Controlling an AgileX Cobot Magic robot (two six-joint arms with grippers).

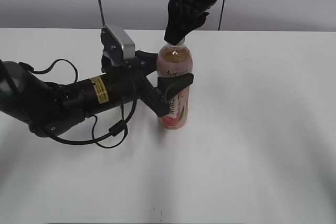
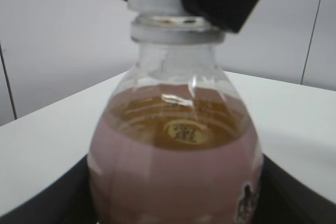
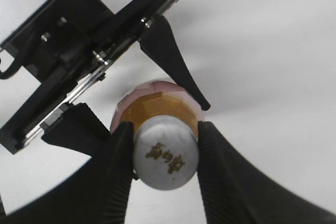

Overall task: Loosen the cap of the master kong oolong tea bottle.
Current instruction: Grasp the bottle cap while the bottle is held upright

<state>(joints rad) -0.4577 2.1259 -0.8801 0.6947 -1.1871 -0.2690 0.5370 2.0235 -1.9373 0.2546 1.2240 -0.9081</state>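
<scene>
Upright on the counter [image 1: 262, 156], bottle [image 1: 175, 72] clamped by left fingers [image 1: 178, 83]; right fingers [image 3: 118, 156] pinch its cap [image 3: 166, 153].

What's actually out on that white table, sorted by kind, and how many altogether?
Bottles: 1, the master kong oolong tea bottle, upright
Caps: 1, the white cap on its neck
End effectors: 2, the left end effector around the bottle's body, the right end effector clamped on the cap
Total: 4
</scene>
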